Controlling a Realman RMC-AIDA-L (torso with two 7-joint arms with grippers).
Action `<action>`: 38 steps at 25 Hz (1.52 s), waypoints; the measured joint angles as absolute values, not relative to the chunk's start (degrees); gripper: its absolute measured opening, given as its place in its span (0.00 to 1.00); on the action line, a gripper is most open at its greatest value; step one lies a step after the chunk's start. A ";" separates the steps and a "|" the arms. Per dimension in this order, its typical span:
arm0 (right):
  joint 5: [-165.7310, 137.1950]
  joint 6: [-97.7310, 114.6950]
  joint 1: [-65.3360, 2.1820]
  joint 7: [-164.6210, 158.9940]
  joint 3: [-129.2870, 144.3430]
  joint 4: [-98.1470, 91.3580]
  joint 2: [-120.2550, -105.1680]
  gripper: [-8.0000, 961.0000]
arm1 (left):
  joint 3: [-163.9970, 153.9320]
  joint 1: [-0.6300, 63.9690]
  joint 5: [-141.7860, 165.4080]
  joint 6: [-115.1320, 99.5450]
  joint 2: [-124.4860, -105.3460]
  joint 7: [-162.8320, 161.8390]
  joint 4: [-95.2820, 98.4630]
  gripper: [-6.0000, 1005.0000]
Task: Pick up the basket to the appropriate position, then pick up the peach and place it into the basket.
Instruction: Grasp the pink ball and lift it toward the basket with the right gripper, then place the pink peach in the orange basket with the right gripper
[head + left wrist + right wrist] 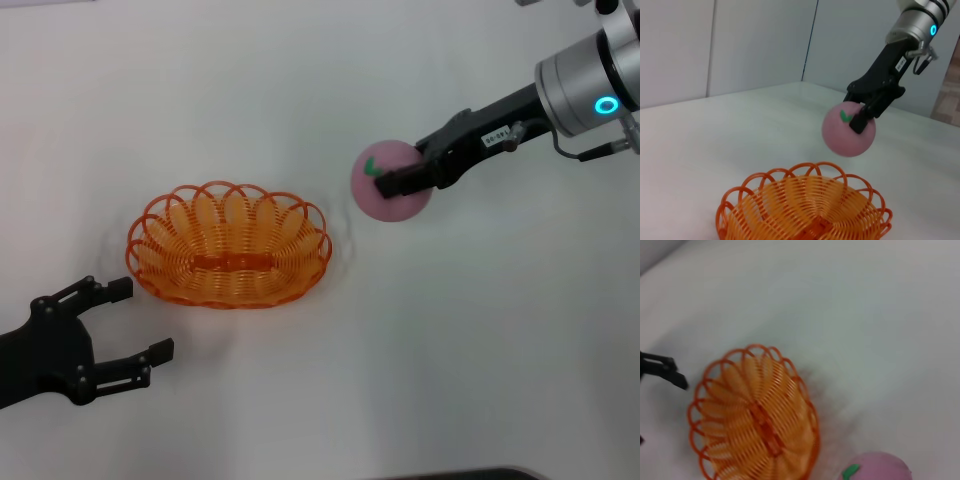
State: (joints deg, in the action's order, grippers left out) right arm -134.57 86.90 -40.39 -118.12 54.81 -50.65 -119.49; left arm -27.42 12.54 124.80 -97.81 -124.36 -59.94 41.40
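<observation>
- Basket [229, 246]: the oval orange one of looped strands with a scalloped rim sits on the white table [300, 80], left of centre in the head view, with nothing inside it. The left wrist view shows its far rim from low down; the right wrist view shows it from above [755, 415].
- Right arm [585, 85]: silver and black, it reaches in from the far right side, with a lit blue ring on its wrist. A small white label sits on the black link, its writing too small to read.
- Left gripper [128, 325]: black, low at the near left, jaws spread wide and holding nothing, near the basket's left end but apart from it.
- Peach [388, 180]: pale pink with a green leaf mark, it is clamped in the right gripper [392, 183], lifted off the table, to the right of the basket and beyond its rim [848, 129].
</observation>
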 joint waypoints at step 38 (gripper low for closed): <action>-116.14 77.62 -47.10 -109.23 73.56 -39.30 -120.32 0.45 | -27.42 12.07 124.80 -98.09 -124.37 -59.94 41.75 0.93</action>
State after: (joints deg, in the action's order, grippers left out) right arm -116.14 77.62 -47.10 -109.23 73.56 -39.30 -120.32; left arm -27.42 12.07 124.80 -98.09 -124.37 -59.94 41.74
